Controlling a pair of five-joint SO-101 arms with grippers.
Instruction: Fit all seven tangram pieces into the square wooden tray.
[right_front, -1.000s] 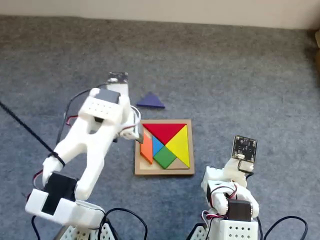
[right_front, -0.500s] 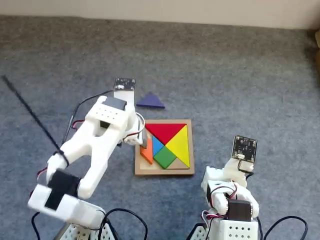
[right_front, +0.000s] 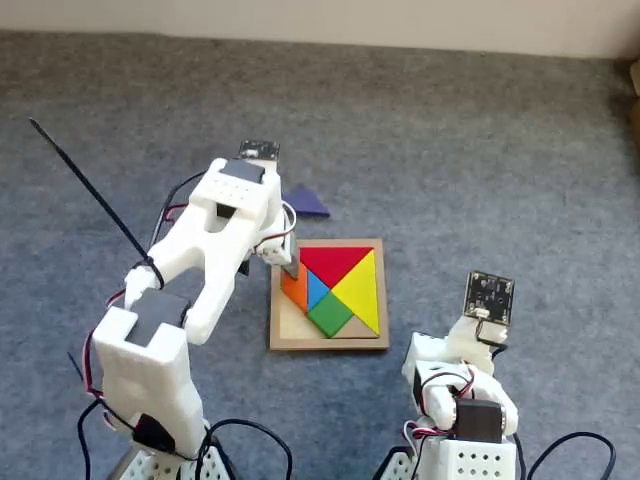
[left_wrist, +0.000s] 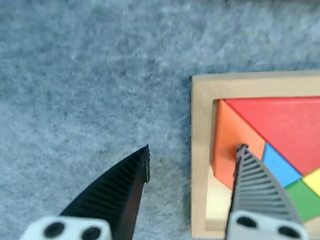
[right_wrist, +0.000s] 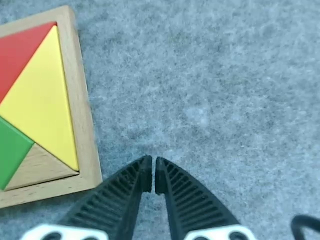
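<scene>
Gripper, left (left_wrist: 194, 150): jaws wide, astride tray (right_front: 330, 343) left wall, one finger on orange piece (left_wrist: 230, 135), probably to seat it. Dark blue triangle (right_front: 312, 203): on carpet beyond tray, unplaced. Gripper, right (right_wrist: 153, 167): closed, empty, near-right of tray.

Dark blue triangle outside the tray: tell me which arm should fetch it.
Left. The left gripper is open at the tray corner nearest the dark blue triangle; the right gripper is shut, beside the tray's opposite corner.
</scene>
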